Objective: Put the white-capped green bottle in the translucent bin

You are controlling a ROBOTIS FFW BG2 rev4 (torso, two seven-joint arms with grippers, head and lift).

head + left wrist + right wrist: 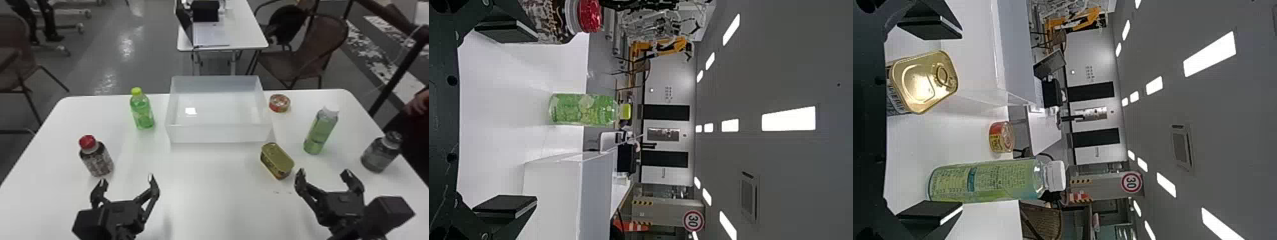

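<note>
The white-capped green bottle (320,131) stands upright on the table, right of the translucent bin (220,133). My right gripper (325,175) is open, nearer the front than the bottle and apart from it. In the right wrist view the bottle (988,181) lies beyond one fingertip of my open right gripper (953,122), and part of the bin (1018,50) also shows. My left gripper (126,180) rests open at the front left; in its wrist view the left gripper (524,120) has nothing between its fingers.
A gold rectangular can (277,159) sits between the bin and my right gripper. A round can (279,103) is beside the bin. A dark bottle (381,153) stands far right. Left of the bin are a yellow-capped green bottle (142,110) and a red-capped bottle (96,156).
</note>
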